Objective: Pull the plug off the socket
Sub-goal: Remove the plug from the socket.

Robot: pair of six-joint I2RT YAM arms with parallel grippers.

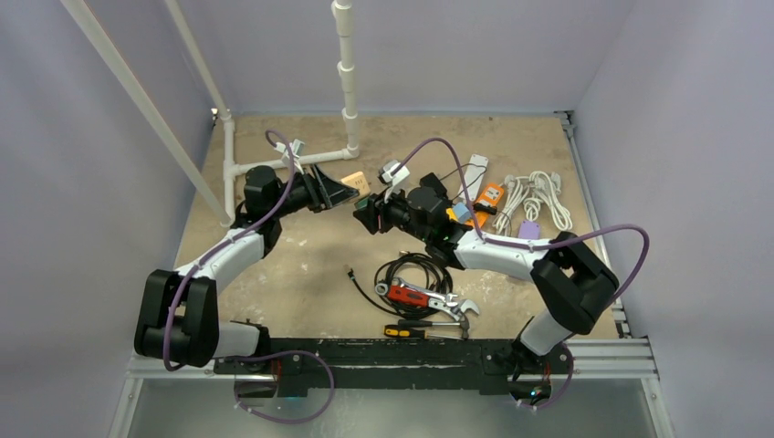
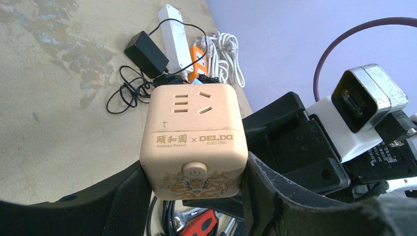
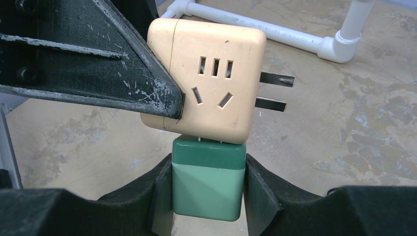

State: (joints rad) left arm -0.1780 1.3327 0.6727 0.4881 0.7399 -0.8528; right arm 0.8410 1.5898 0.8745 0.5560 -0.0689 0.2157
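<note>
Above the bench point(image 1: 301, 265), the two arms met so that each could brace one half of the pair. The left end effector point(image 2: 194, 194) was clamped on the beige cube socket point(image 3: 216, 59), holding it steady in the air. The right end effector point(image 3: 208, 196) was clamped on the green plug point(image 3: 208, 157), which sat against one face of the socket and was seemingly not yet drawn out. The socket read "DELIXI ELECTRIC" and "Summer Palace" beside Chinese characters.
</note>
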